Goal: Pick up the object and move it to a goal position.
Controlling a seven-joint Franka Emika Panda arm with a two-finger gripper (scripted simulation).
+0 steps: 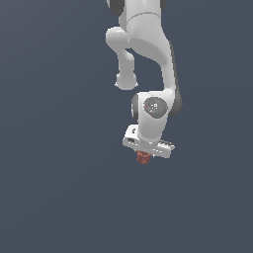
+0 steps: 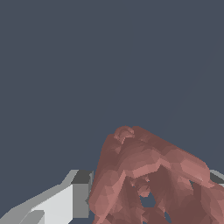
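The object [image 1: 143,157] is a small dark-red knobbly lump showing just beneath the white hand of the arm in the exterior view. In the wrist view the object [image 2: 148,175] fills the space between my two fingers, one finger [image 2: 74,194] pressing on one flank and a sliver of the other finger [image 2: 217,177] at the opposite flank. My gripper [image 1: 144,156] is shut on the object. In the exterior view the fingers are mostly hidden behind the hand and the lump.
Around the arm there is only a plain dark blue-grey ground [image 1: 59,188]. The white arm's links [image 1: 148,59] rise above the hand toward the top of the exterior view.
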